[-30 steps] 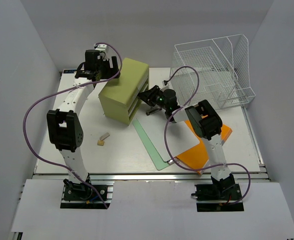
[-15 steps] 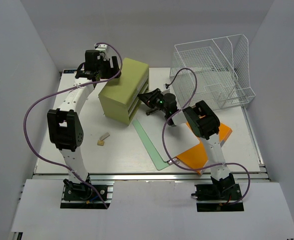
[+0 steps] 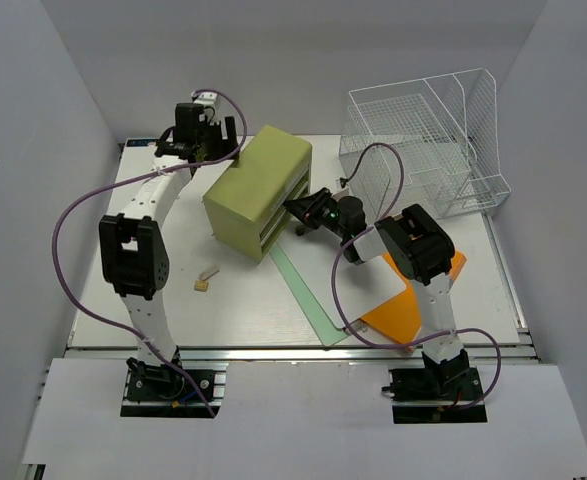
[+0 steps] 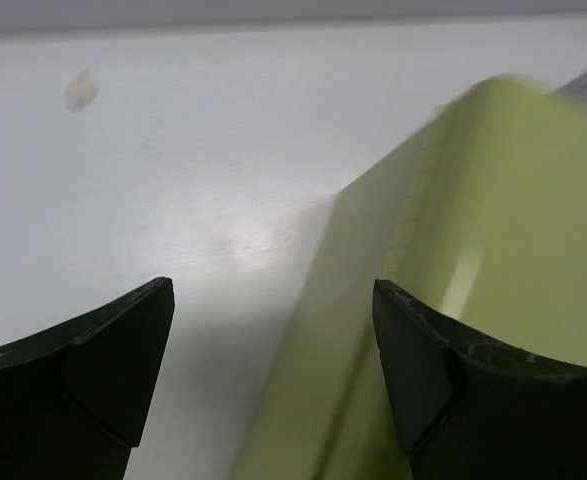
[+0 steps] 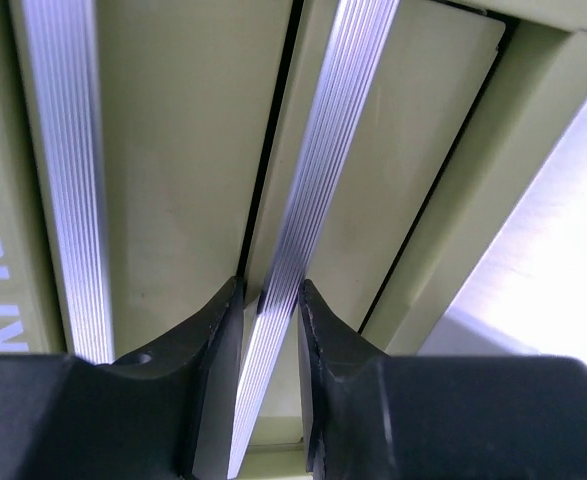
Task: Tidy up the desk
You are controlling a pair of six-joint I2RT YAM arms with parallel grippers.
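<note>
The right gripper point(image 5: 271, 300) pinches the ribbed silver handle point(image 5: 323, 170) of the olive-green drawer box point(image 3: 256, 190), while the left gripper point(image 4: 271, 300) hangs spread wide above the box's edge and the desk point(image 4: 173, 150).

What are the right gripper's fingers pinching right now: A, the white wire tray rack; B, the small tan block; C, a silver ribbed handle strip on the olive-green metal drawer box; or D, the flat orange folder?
C: in the right wrist view the right gripper has a finger pressed on each side of the silver ribbed handle strip on the olive-green metal drawer box.
</note>
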